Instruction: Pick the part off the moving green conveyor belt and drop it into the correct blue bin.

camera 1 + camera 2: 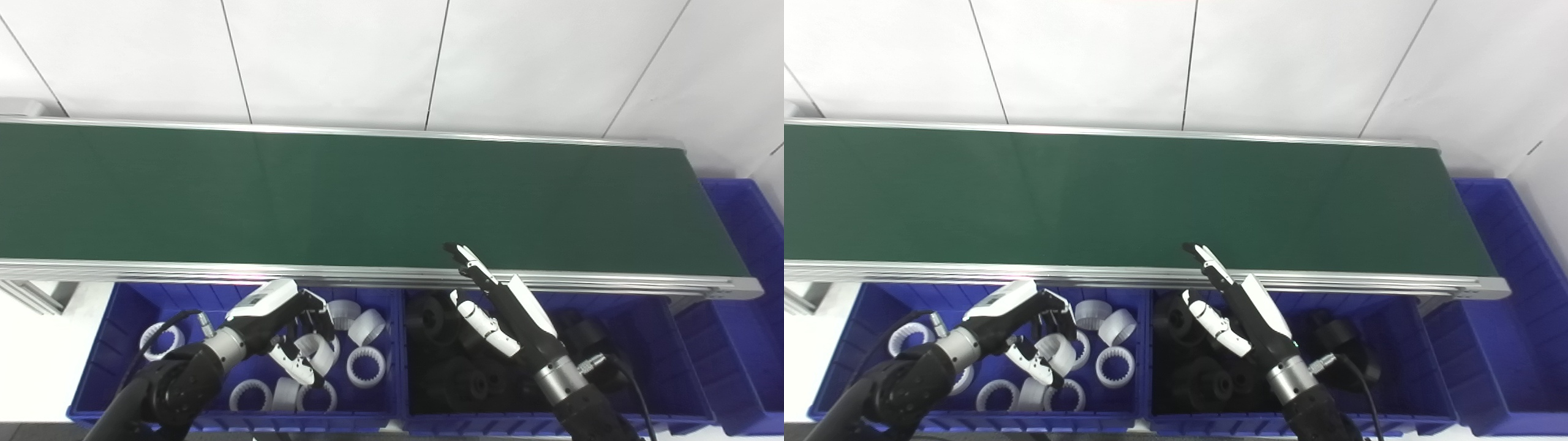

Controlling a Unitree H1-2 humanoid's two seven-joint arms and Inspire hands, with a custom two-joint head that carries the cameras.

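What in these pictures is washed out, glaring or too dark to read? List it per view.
Left eye view: the floor at left is blown out white; the black parts merge into one dark mass. Right eye view: glare streaks the conveyor rail; white rings stay sharp.

Matt green belt (367,196) (brushed-metal rails (367,274))

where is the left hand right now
The left hand hangs over the left blue bin of white rings, just below the conveyor belt.
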